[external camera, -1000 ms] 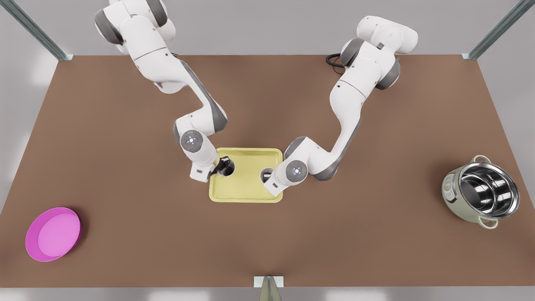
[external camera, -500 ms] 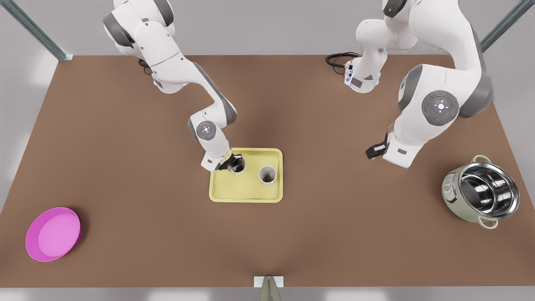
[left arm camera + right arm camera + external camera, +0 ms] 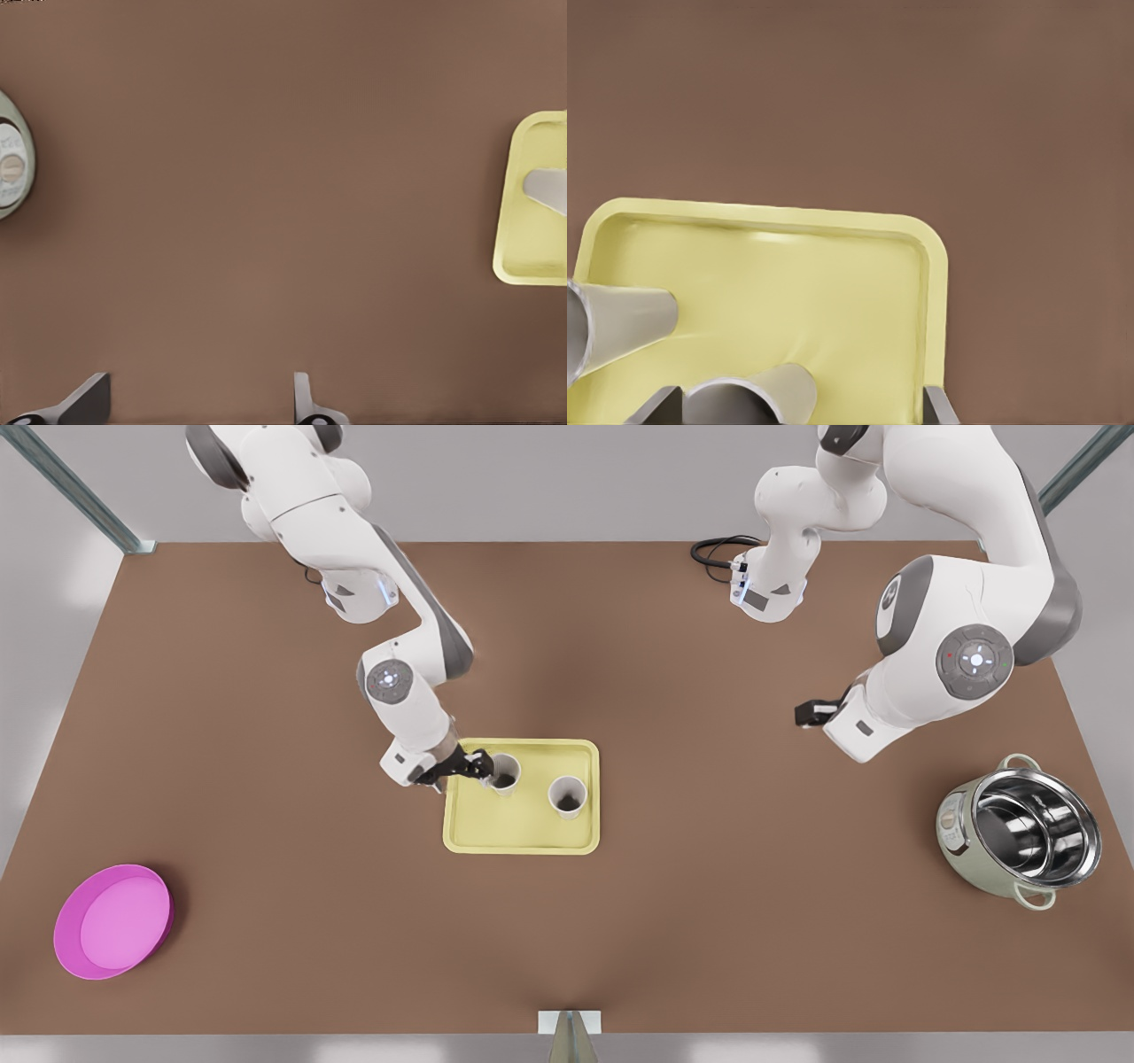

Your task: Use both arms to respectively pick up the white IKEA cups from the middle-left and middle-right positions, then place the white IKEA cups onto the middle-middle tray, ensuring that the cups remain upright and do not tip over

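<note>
Two white cups stand upright on one yellow tray (image 3: 523, 834): one cup (image 3: 505, 771) between the parted fingers of the right gripper (image 3: 478, 765), the other cup (image 3: 567, 795) free. The left gripper (image 3: 811, 713), fingers spread and empty, hangs well apart near one steel pot (image 3: 1019, 832).

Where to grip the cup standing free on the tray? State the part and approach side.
Pinch the free cup across its outer wall just below the rim, coming from above: it stands upright on the tray, mouth up, round, with no handle, clear of the other cup.
</note>
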